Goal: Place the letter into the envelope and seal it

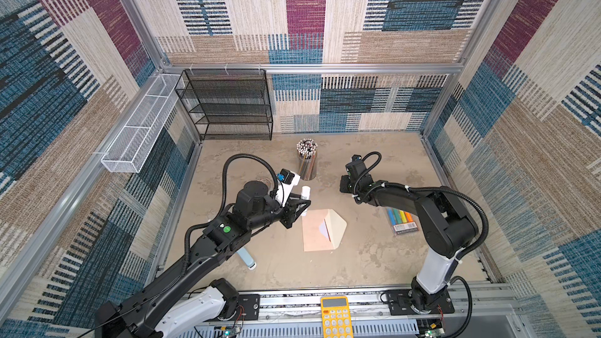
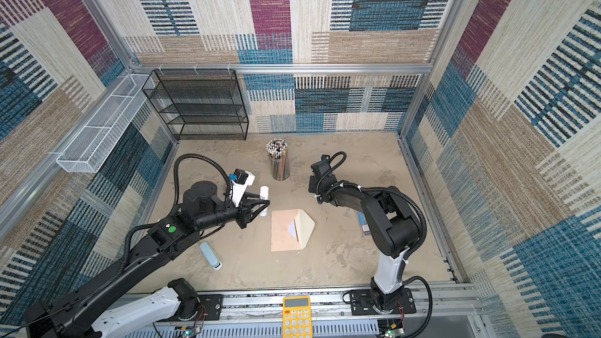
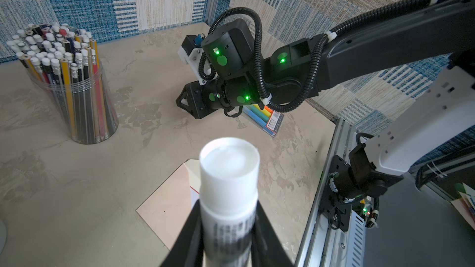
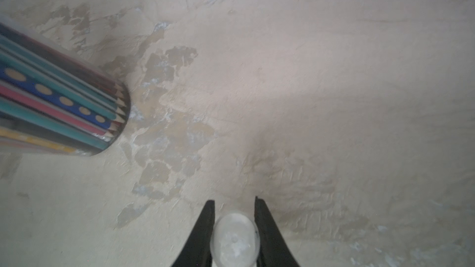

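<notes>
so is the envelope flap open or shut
Open: the cream flap is folded back off the envelope, the letter showing at its mouth.

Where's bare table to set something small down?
Widest: the front strip between envelope and front rail. Also the back right corner between pencil cup and right wall, and the gap between envelope and marker pack, partly under the right arm. Crowded: the envelope's left side, where left gripper holds glue stick, with a blue tube nearby.

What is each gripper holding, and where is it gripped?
The left gripper clamps a white glue stick around its labelled barrel; the right gripper pinches what looks like a small whitish cap by its sides.
</notes>
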Controlling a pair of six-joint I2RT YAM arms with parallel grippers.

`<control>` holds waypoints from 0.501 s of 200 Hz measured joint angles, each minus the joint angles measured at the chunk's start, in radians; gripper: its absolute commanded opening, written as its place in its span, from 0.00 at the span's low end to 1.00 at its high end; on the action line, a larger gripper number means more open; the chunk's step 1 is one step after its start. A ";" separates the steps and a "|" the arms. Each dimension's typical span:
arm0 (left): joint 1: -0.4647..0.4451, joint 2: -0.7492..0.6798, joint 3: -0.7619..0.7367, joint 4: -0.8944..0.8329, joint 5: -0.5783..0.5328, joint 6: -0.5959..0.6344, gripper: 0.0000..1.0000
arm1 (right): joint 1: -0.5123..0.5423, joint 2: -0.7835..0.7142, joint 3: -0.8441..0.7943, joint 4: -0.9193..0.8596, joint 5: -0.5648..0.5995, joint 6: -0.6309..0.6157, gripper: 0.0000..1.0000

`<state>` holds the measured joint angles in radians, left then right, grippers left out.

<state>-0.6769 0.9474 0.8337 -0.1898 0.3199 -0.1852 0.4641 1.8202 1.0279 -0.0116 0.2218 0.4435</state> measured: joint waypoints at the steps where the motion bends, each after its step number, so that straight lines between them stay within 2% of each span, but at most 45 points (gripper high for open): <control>1: 0.000 0.000 0.000 0.000 0.000 0.001 0.00 | 0.000 0.002 0.000 0.001 0.003 0.000 0.17; 30: 0.000 0.013 0.000 0.001 0.000 0.005 0.00 | -0.008 0.019 -0.001 0.010 0.051 -0.004 0.17; 100: 0.000 0.029 -0.016 0.021 0.000 0.005 0.00 | -0.016 0.032 -0.040 0.024 0.048 0.000 0.20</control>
<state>-0.6769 0.9760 0.8181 -0.1688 0.3202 -0.1799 0.4477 1.8519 0.9878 0.0124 0.2703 0.4435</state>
